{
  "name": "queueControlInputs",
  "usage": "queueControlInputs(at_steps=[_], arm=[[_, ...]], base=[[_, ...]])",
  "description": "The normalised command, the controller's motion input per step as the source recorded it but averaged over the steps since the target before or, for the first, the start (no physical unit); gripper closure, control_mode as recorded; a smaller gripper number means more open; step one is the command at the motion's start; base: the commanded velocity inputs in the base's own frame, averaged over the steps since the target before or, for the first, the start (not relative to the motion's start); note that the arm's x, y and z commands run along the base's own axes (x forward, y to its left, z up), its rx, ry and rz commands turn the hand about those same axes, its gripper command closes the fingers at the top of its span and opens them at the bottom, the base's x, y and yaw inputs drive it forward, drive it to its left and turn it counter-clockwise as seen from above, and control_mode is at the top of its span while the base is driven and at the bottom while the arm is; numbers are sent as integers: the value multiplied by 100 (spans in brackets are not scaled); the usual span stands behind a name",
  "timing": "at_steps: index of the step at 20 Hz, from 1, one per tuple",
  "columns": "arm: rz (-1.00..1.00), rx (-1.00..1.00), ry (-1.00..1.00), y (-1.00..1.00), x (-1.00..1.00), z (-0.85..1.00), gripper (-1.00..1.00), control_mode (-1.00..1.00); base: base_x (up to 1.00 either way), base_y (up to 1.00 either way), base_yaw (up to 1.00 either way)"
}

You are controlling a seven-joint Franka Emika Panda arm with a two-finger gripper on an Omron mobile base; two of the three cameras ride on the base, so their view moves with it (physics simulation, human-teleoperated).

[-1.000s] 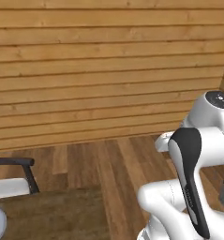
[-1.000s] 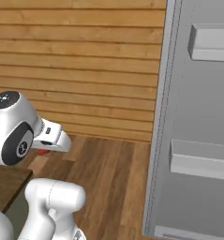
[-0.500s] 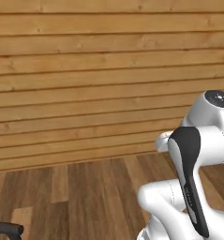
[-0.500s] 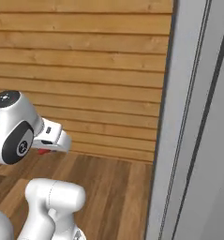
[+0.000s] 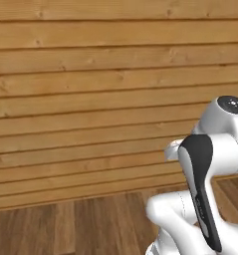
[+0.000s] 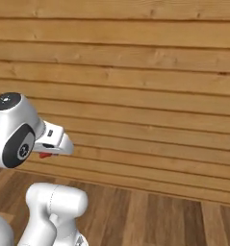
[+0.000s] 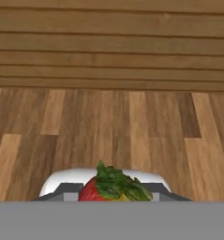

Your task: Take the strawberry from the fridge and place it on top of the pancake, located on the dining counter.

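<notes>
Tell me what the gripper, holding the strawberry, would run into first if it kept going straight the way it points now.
Judging by the hand view, the gripper, shut on the strawberry, aims slightly down over the wood floor toward the plank wall. Probably the floor first, else the wall; depth is unclear.

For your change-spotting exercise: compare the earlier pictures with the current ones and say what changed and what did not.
The base turned: the grey fridge and dark chair slid out of view, leaving the plank wall. That is camera motion. The tool stays shut on the red, green-leafed strawberry; the arm's pose is unchanged.
</notes>
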Motion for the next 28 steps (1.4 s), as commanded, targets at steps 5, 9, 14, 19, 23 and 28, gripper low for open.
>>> queueControlInputs(at_steps=[5,9,14,19,23,28], arm=[[0,0,0,0,0,0,100,100],[0,0,0,0,0,0,100,100],[0,0,0,0,0,0,100,100],[0,0,0,0,0,0,100,100],[0,0,0,0,0,0,100,100],[0,0,0,0,0,0,100,100]], base=[[100,46,31],[75,48,75],[17,9,97],[0,0,100],[0,0,100],[17,0,100]])
